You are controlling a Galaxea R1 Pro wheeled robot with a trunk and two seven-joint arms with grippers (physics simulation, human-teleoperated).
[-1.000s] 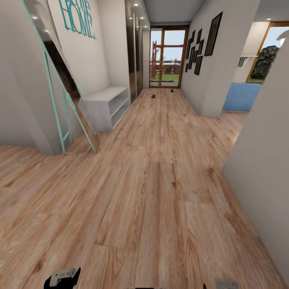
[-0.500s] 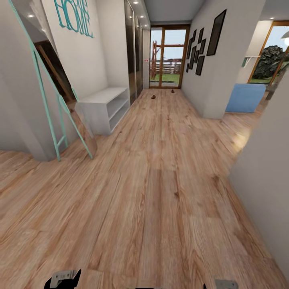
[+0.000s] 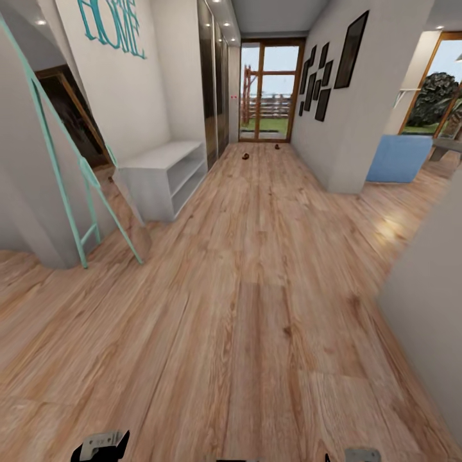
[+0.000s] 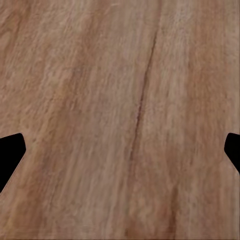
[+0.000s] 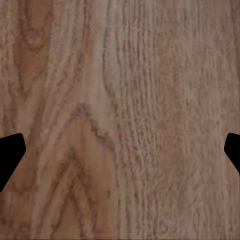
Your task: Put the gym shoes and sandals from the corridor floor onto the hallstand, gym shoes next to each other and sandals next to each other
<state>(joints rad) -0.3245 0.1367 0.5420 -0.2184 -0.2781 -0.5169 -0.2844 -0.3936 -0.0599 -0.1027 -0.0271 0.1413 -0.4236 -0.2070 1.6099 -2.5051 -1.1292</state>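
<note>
While both pincers (image 4: 120,150) (image 5: 120,150) hang spread, white bench (image 3: 163,176) left, two sandals (image 3: 245,155) (image 3: 277,146) far down corridor floor (image 3: 256,289).

The corridor floor (image 3: 256,308) is light brown planking with darker wood-grain streaks and knots — the same warm grain shows under both wrist cameras. The low two-shelf bench (image 3: 163,173) is plain white. The frame of a mirror standing at the left wall is mint green, and the lettering (image 3: 115,25) above it is teal on a pale grey wall. Two small sandals (image 3: 245,155) far down the corridor look dark brown. The picture frames (image 3: 350,48) are black — the door frame (image 3: 266,90) is orange-brown wood. A block (image 3: 398,157) at the right is light blue.
</note>
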